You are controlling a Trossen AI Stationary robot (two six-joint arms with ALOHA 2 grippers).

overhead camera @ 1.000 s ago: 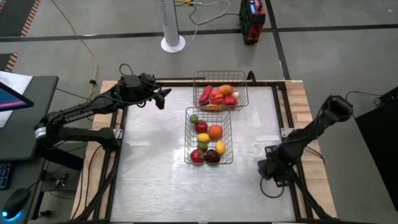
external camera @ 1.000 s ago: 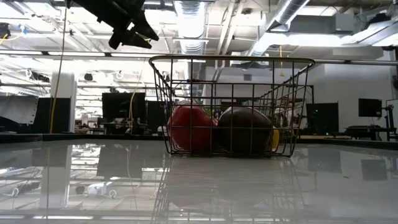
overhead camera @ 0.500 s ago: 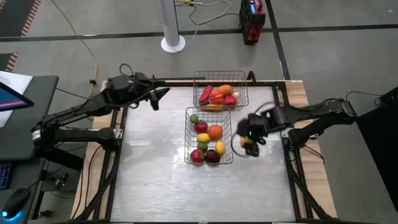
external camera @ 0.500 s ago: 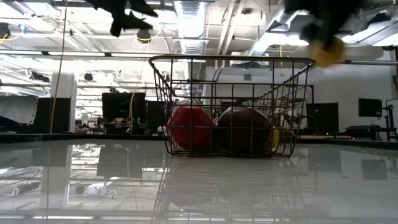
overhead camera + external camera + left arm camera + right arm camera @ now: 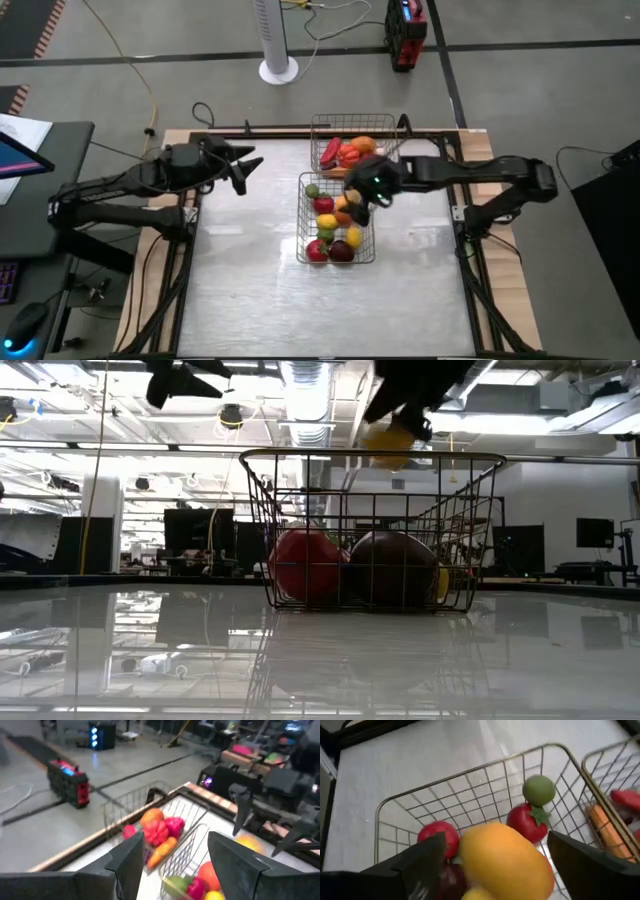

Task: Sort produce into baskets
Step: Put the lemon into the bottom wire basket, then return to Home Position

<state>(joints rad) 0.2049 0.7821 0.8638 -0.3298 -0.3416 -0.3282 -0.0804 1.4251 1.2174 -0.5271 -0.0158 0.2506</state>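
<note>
The right tool hangs over the near basket, above its far right part, with a yellow-orange fruit between its fingers. In the right wrist view the fruit sits in the gap between the two dark fingers, which stand wide apart on either side of it; whether they press on it or have let go cannot be told. From the low view the fruit is in the air at the level of the basket's top rim, just under the tool, not yet resting on the produce below.

Inside the near basket lie a green piece at the far end, a red tomato-like piece, an orange, a small yellow piece, a yellow piece at the right wall, a red fruit and a dark purple one at the near end. The far basket stands just behind it, close to touching, and holds red peppers, an orange piece and a carrot.

The left tool hovers above the worktop at its far left, well apart from both baskets, pointing toward them. Its fingers stand partly spread with nothing between them.
</note>
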